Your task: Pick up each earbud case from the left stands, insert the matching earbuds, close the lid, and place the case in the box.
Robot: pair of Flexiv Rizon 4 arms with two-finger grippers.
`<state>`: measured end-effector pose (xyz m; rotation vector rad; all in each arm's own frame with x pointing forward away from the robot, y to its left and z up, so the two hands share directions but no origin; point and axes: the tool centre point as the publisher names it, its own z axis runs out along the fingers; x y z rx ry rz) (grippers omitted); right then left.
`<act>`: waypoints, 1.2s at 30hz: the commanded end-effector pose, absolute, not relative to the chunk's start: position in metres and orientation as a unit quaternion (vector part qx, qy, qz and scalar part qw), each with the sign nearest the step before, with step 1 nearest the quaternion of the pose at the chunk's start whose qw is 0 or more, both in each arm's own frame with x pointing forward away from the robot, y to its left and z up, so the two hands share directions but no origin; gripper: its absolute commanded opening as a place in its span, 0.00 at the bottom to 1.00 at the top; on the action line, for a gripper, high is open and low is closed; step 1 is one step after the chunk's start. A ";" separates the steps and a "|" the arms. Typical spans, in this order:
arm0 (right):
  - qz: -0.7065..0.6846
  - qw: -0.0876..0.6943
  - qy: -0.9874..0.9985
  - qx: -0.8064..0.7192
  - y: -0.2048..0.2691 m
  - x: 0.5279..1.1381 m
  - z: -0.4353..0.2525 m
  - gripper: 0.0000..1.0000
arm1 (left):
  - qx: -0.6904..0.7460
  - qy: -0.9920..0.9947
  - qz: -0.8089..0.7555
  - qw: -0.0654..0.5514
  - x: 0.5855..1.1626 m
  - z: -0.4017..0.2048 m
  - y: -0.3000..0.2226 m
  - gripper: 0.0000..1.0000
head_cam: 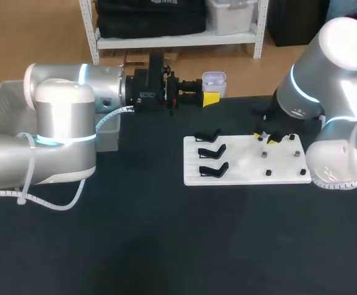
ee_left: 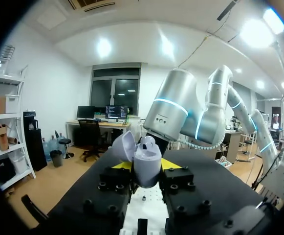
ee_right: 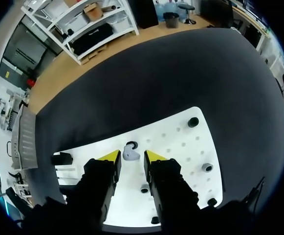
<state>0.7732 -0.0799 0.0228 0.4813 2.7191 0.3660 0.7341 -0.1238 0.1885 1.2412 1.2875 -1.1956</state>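
My left gripper [head_cam: 210, 97] is held out level above the table's far side, shut on a pale lavender earbud case [head_cam: 214, 80]. In the left wrist view the case [ee_left: 146, 159] stands between the yellow tips of this gripper [ee_left: 147, 166] with its lid swung open. My right gripper [head_cam: 267, 138] points down over the white board [head_cam: 246, 163]. In the right wrist view its fingers [ee_right: 132, 155] straddle a small pale earbud [ee_right: 130, 154] standing in a black peg on the board [ee_right: 181, 147], with narrow gaps on both sides. The three black stands [head_cam: 212, 158] on the board's left part are bare.
Small black pegs [head_cam: 268, 173] dot the board's right part. A grey box [head_cam: 6, 98] sits at the table's far left, partly behind my left arm. Dark table surface lies all around the board.
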 end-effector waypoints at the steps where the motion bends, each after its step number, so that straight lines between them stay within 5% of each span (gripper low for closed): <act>1: 0.127 0.177 0.961 0.171 -0.079 0.775 0.022 0.24 | 0.506 0.525 -0.488 0.479 0.733 0.187 -0.124 0.00; 8: 0.125 0.176 0.961 0.171 -0.079 0.776 0.022 0.00 | 0.506 0.525 -0.488 0.479 0.733 0.187 -0.124 0.00; 21: 0.120 0.188 0.962 0.159 -0.086 0.771 0.054 0.00 | 0.506 0.525 -0.488 0.479 0.733 0.187 -0.124 0.00; 36: 0.102 0.117 0.986 0.055 -0.080 0.719 0.165 0.00 | 0.506 0.525 -0.488 0.479 0.733 0.187 -0.124 0.00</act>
